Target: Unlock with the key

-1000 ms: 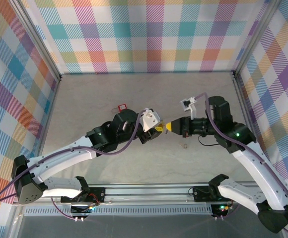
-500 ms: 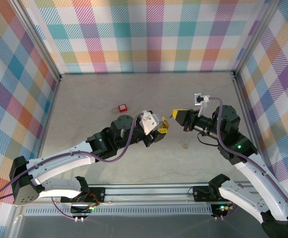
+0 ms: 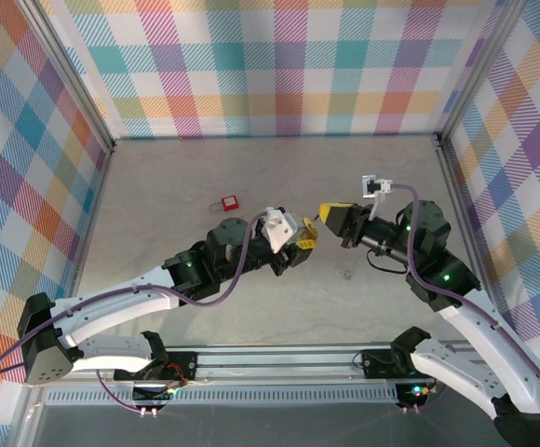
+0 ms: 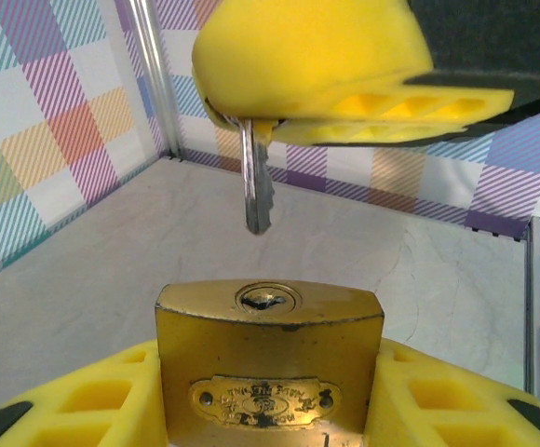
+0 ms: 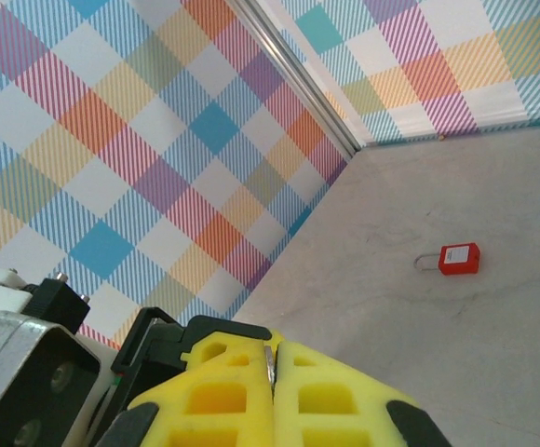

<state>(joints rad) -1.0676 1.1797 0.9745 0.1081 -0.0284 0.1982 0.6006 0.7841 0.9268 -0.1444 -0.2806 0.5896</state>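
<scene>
A brass padlock [image 4: 268, 363] sits upright between the yellow fingers [image 4: 84, 405] of my left gripper [image 3: 300, 245], which is shut on its body. Its keyhole [image 4: 268, 298] faces away from the wrist. A silver key [image 4: 256, 186] points at that keyhole and stops a short gap short of it. My right gripper [image 3: 331, 217] is shut on the key's head; in the right wrist view the key shows as a thin metal edge [image 5: 270, 358] between the closed yellow pads [image 5: 223, 400]. The two grippers face each other above the table's middle.
A small red padlock [image 3: 229, 201] lies on the table beyond the left gripper, seen too in the right wrist view [image 5: 458, 258]. A tiny pale object [image 3: 345, 274] rests on the table near the right arm. Plaid walls enclose the table on three sides.
My right gripper has drawn back from the left one, up and to the right, taking the key away from the padlock. The left gripper shifted slightly. Little has moved in the last half second.
</scene>
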